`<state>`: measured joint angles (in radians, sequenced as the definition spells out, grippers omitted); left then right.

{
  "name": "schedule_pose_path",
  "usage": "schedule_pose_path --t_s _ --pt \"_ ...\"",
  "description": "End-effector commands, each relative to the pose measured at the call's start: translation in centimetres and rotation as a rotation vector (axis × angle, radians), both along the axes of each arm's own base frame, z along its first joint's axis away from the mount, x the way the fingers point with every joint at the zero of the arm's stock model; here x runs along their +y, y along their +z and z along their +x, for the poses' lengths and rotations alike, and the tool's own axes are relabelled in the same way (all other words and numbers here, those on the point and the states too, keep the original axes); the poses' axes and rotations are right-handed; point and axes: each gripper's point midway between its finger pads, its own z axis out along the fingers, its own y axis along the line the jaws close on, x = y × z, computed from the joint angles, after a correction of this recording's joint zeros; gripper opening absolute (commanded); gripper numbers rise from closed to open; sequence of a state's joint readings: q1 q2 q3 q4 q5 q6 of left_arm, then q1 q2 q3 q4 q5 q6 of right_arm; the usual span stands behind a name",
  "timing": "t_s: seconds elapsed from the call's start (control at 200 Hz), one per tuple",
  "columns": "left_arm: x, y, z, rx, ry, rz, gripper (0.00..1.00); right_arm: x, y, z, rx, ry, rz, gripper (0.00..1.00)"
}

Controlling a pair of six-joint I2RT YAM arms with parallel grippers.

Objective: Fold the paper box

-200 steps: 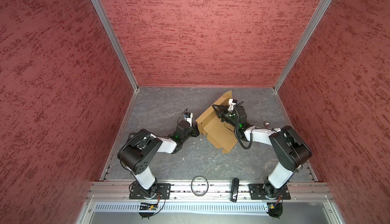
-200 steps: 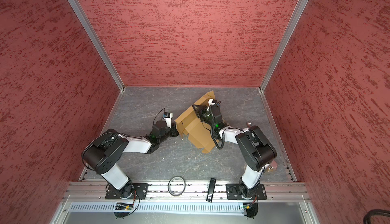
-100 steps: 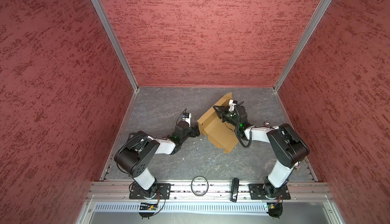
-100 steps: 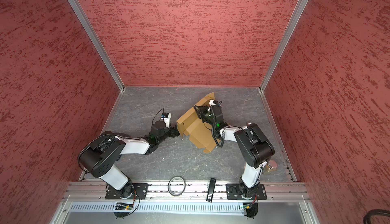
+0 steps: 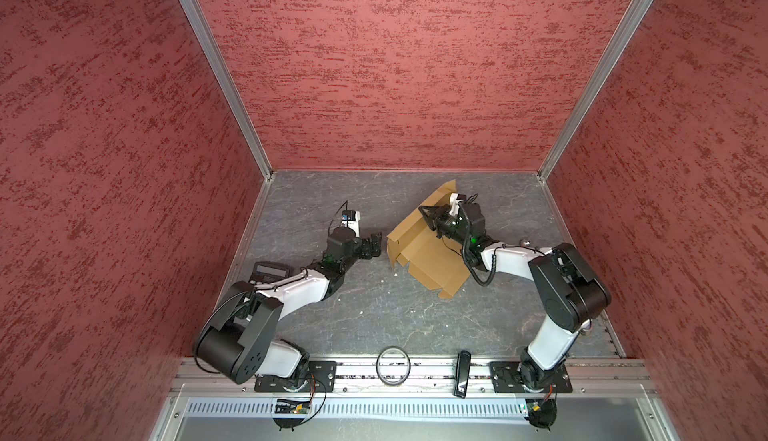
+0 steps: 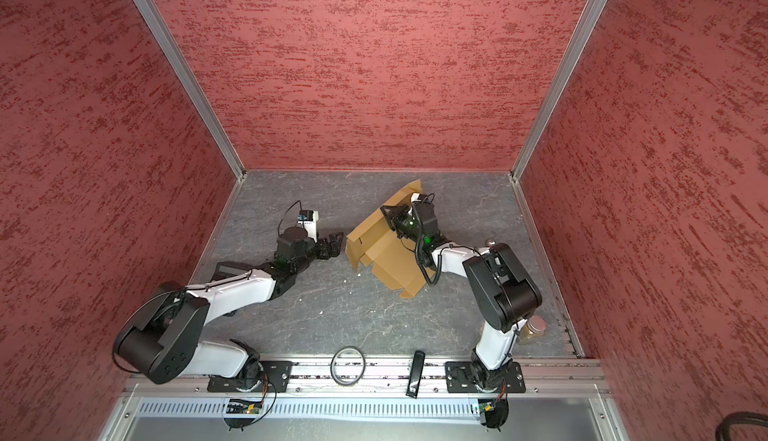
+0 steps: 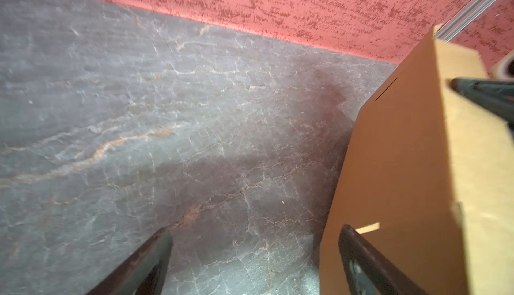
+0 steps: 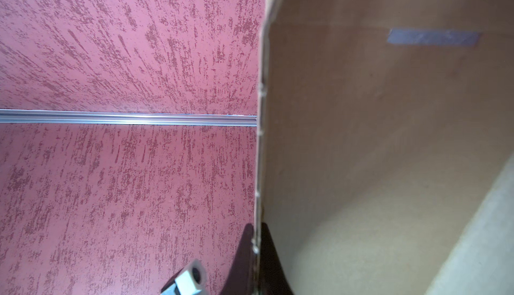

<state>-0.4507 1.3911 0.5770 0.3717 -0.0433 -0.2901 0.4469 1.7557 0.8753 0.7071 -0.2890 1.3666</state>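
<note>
Ring (image 5: pixel 377 365), black bar (image 5: pixel 462 373), perhaps calculator (image 5: pixel 271 271)

Both top views overlook everything; wrist cameras closely face the paper box (image 7: pixel 403 168).

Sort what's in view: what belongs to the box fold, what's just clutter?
Job:
- paper box, partly folded, one panel raised
- right tool, shut on the raised panel's edge
- left tool, open beside the box

Lying about:
- calculator by the left arm
- ring on the front rail
- black bar on the front rail
- jar behind the right arm
</note>
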Motion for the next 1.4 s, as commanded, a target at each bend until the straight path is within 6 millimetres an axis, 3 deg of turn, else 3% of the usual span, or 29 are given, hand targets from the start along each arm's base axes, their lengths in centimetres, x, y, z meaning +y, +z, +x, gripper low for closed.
schedule_pose_path --t_s 0.0,0.26,0.381,0.656,0.872,1.393 --pt "-0.2 1.7 -0.2 -0.015 -0.047 0.03 0.95 -0.3 2.0 0.3 -0.043 -0.007 0.006 0.07" --pt "-1.3 5.1 -1.5 -0.052 -0.177 -0.013 0.97 -0.3 2.1 0.4 -0.041 -0.009 -0.002 0.07" --pt "-1.8 5.8 -2.3 -0.033 -0.235 -0.02 0.98 -0.3 1.9 0.4 -0.032 -0.01 -0.006 0.07" --pt "-2.9 5.4 -3.5 0.014 -0.324 -0.02 1.0 -0.4 1.9 0.7 0.023 -0.021 -0.038 0.07" --pt "-3.6 5.6 -2.9 0.02 -0.351 -0.024 1.0 -0.6 2.9 1.0 0.049 -0.037 -0.082 0.07" --pt "-4.6 4.8 -2.5 0.057 -0.406 -0.032 1.0 -1.2 2.3 1.0 0.129 -0.072 -0.106 0.06"
